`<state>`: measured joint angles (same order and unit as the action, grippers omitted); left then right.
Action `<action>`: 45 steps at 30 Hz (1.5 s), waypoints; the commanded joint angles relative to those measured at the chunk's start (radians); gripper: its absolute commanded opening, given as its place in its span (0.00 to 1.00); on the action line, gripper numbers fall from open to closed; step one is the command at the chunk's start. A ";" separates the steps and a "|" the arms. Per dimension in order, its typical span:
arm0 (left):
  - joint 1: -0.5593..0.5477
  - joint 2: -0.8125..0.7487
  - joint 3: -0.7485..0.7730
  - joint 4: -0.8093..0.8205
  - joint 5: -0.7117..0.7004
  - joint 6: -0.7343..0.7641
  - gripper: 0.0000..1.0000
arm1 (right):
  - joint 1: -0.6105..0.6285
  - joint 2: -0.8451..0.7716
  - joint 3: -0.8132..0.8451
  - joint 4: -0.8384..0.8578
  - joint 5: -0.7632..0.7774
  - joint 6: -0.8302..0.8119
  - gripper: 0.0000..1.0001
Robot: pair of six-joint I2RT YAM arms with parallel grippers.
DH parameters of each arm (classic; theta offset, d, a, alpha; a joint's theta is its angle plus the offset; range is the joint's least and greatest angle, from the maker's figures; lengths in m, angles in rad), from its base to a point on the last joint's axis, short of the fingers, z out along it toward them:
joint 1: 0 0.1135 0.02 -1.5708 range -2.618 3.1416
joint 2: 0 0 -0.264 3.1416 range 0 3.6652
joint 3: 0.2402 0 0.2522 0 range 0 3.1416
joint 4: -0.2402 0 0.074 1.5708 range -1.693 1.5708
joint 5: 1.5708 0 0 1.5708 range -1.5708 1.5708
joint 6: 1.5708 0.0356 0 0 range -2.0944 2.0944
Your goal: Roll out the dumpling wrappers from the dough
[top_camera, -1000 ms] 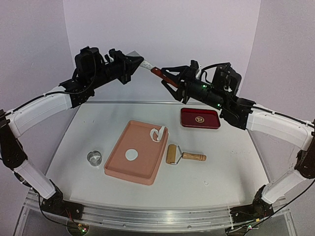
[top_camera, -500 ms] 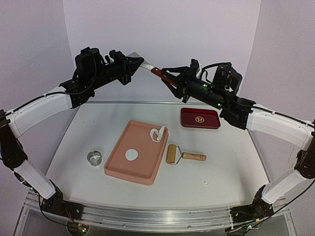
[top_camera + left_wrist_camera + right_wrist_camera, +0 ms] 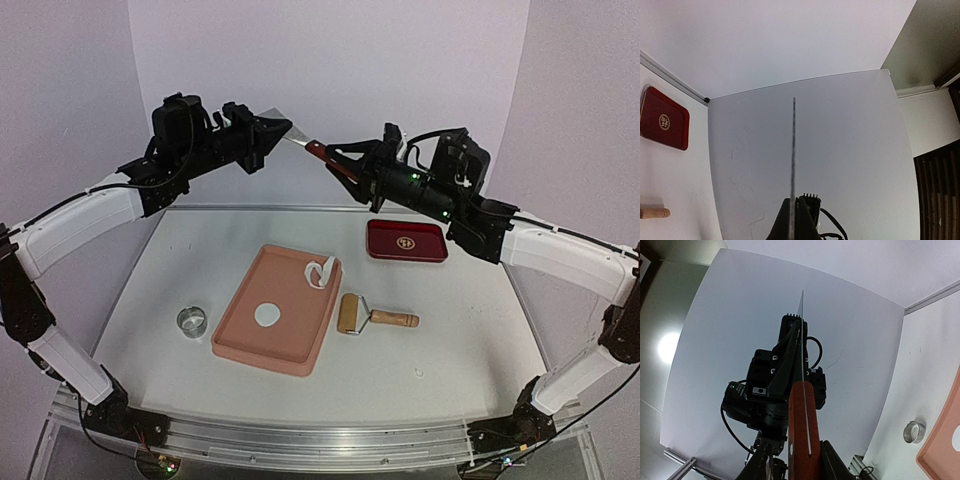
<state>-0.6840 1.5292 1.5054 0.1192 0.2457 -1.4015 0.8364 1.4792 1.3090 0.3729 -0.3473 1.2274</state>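
Note:
A round white dumpling wrapper (image 3: 267,315) lies in the pink tray (image 3: 240,335). A ragged strip of dough (image 3: 321,271) hangs over the tray's right rim. Both arms are raised high above the back of the table with a knife (image 3: 313,148) between them. My left gripper (image 3: 277,129) is shut on the thin blade (image 3: 793,150), which shows edge-on. My right gripper (image 3: 338,163) has its fingers around the red-brown handle (image 3: 802,425). One finger presses the handle's side and the other stands close against it.
A wooden rolling pin (image 3: 352,313) lies right of the pink tray. A small metal ring (image 3: 192,321) stands to the tray's left. A dark red tray (image 3: 405,241) sits at the back right, below my right arm.
My right gripper's jaws have narrowed around the knife handle. The left gripper kept its hold on the blade and both arms stayed nearly in place.

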 commanded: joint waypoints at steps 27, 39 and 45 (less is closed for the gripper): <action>0.009 -0.132 -0.046 -0.160 0.008 0.113 0.64 | 0.003 -0.010 0.020 -0.039 -0.026 -0.004 0.00; 0.033 -0.387 -0.226 -0.725 -0.239 0.380 0.88 | -0.027 -0.102 -0.098 -0.596 -0.056 -0.132 0.00; 0.080 -0.379 -0.306 -0.941 -0.252 0.504 0.81 | -0.037 -0.083 -0.184 -0.682 -0.187 -0.169 0.00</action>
<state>-0.6396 1.1288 1.2510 -0.5985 0.0329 -1.0224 0.8026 1.4061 1.1527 -0.2307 -0.4358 1.1132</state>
